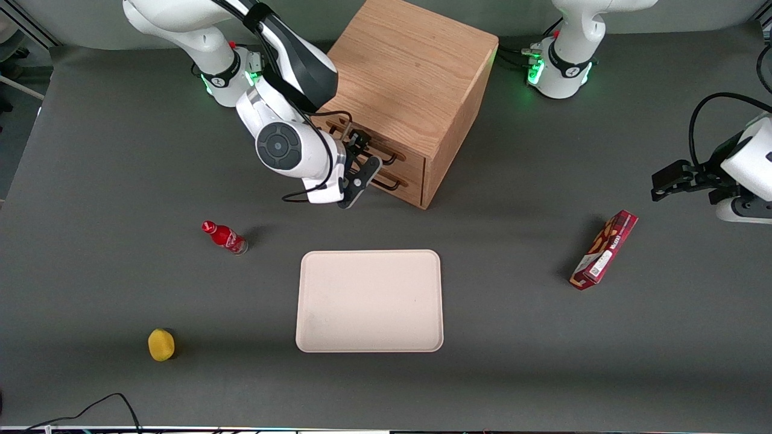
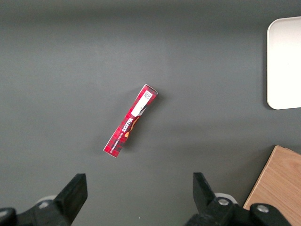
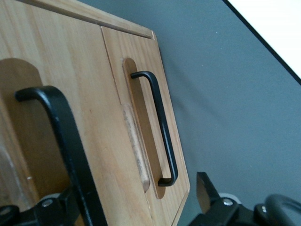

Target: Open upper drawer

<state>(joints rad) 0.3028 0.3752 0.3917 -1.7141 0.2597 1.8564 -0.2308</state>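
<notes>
- Cabinet [image 1: 416, 78]: an oak cube in the upper centre of the front view, standing on the grey table [image 1: 120, 289].
- Upper drawer [image 1: 380, 147]: the top one of two in the cabinet's front face; it appears shut, flush with the lower drawer [image 1: 395, 181].
- Upper handle [image 3: 61, 150]: a thin black bar, seen close up in the right wrist view, with the lower drawer's handle [image 3: 160, 127] well apart from it.
- Gripper [image 1: 362, 160]: held just in front of the drawer fronts, fingers spread, both fingers [image 3: 209, 193] visible in the wrist view. The upper handle seems to lie between the fingers, not yet pinched.
- Step in hand, as judged: lining up on the upper handle before grasping.
- Next move: close on that bar, not the lower one, then pull straight out from the cabinet front.
- Tray [image 1: 369, 300]: lower centre, nearer the camera, clear of the drawer's likely path.
</notes>
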